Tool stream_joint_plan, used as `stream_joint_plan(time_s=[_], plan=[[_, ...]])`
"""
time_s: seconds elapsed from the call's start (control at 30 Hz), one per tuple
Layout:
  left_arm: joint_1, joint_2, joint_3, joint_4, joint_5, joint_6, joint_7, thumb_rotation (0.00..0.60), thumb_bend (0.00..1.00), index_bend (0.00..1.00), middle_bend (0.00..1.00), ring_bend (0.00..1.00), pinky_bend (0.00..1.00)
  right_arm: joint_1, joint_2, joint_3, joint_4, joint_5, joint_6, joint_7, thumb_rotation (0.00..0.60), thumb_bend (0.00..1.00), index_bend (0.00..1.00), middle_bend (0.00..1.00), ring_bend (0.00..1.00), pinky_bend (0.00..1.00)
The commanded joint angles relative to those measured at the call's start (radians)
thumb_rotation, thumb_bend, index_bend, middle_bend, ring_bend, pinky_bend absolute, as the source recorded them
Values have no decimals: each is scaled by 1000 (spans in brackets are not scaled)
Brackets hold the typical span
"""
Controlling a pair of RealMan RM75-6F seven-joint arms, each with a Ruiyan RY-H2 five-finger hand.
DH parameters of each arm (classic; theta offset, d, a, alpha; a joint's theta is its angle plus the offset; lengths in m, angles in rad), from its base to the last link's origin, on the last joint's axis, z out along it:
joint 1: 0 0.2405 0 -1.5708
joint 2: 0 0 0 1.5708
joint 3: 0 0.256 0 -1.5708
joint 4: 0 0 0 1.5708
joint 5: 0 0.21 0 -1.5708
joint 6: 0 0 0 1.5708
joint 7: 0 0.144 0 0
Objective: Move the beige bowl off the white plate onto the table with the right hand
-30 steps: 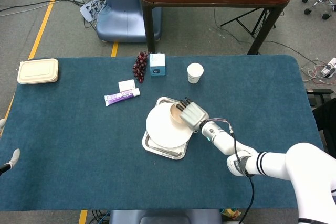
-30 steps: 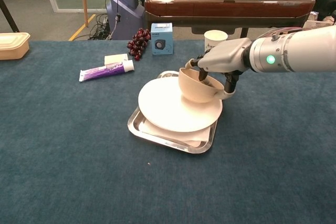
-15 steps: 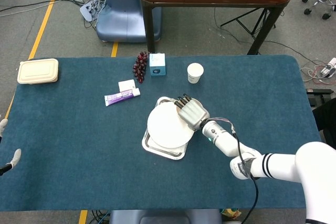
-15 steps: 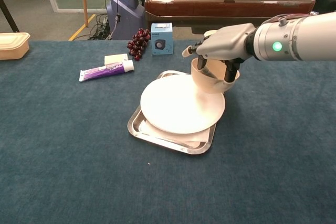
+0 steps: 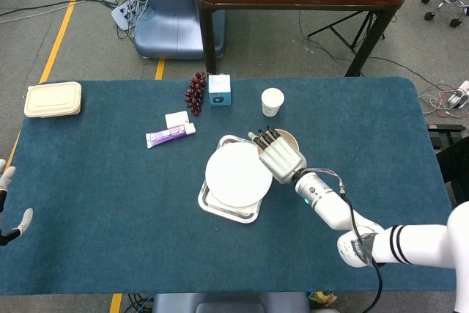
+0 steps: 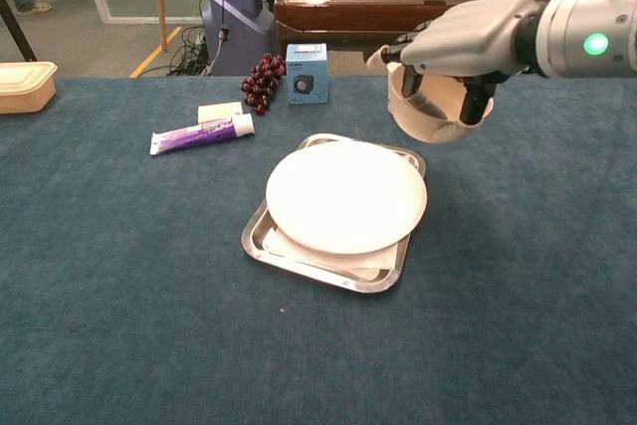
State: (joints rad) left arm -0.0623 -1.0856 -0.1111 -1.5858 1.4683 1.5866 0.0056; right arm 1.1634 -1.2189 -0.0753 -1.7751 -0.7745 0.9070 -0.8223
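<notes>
The right hand point(image 6: 460, 39) gripped the beige bowl point(image 6: 428, 111) by its rim, fingers point(image 6: 476, 99) hooked over the edge, and held it lifted and tilted in the air. In the head view the hand point(image 5: 281, 157) covered most of the bowl point(image 5: 287, 137). Just below and to the left of the hand lay the white plate point(image 6: 345, 196), bare, resting on a metal tray point(image 6: 299, 256) on the blue table point(image 6: 119, 296). The bowl was off the plate, beyond its right edge, and not touching the table. Behind the hand stood a paper cup point(image 5: 272, 101). Farther left of it were a small blue box point(image 6: 307, 73), a bunch of grapes point(image 6: 263, 82) and a purple tube point(image 6: 202, 133). The left hand point(image 5: 9, 209) showed only at the table's far left edge, fingers apart and holding nothing.
</notes>
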Motion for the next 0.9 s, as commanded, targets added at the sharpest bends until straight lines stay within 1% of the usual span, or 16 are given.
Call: stream_joint_plan(time_s=[0.03, 0.17, 0.53, 0.9], plan=[[-1, -2, 0, 0, 1, -1, 4, 600, 324, 0, 0, 0, 0, -21, 28, -14, -35, -8, 30, -17, 600, 402, 640, 36, 0, 0], [-3, -4, 2, -1, 2, -5, 11, 600, 324, 0, 0, 0, 0, -48, 44, -24, -51, -26, 44, -7, 600, 390, 640, 36, 0, 0], [-9, -14, 3, 1, -1, -14, 33, 600, 324, 0, 0, 0, 0, -132, 63, -43, -32, -99, 48, 65, 600, 385, 640, 36, 0, 0], [-13, -21, 3, -1, -1, -17, 52, 600, 324, 0, 0, 0, 0, -201, 55, -53, 20, -150, 21, 120, 600, 383, 640, 36, 0, 0]])
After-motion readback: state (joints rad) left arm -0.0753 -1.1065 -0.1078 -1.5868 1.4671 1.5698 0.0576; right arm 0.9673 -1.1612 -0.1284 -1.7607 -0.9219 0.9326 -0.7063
